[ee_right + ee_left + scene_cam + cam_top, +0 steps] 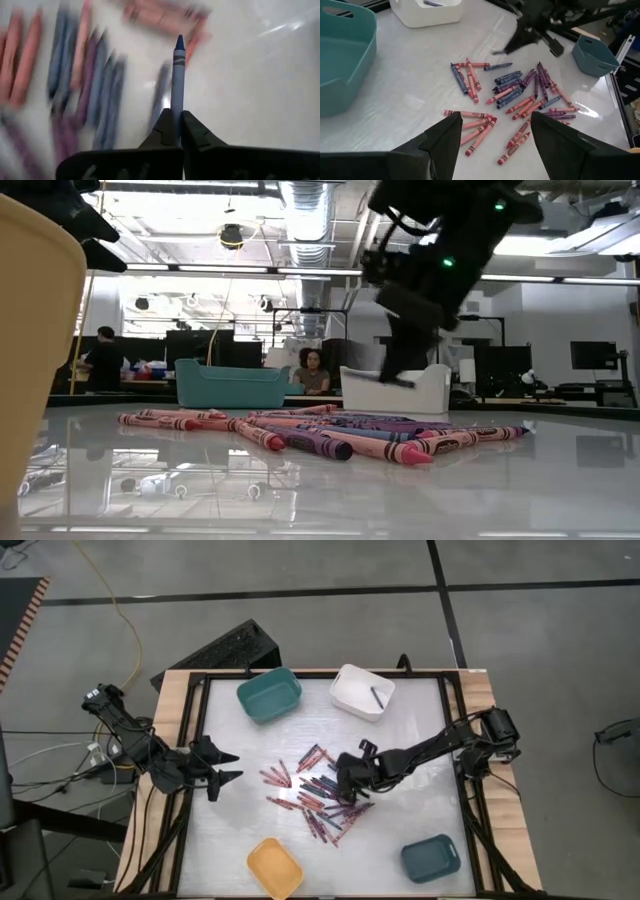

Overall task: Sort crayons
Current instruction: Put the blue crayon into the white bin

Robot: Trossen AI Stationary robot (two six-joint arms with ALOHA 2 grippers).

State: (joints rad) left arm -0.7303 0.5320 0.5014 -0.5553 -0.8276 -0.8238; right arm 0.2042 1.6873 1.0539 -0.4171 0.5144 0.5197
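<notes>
While pinching a blue crayon, right fingers over pile's edge; left fingers wide.

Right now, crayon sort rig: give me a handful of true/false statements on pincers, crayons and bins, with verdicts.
1. The right pincer is shut on a blue crayon. True.
2. The left pincer holds a red crayon. False: it is open and empty, at the table's left edge.
3. The white bin already holds something. True: one dark stick lies in it.
4. The yellow bin is full of crayons. False: it looks empty.
5. Most crayons lie loose at the table's middle. True.
</notes>
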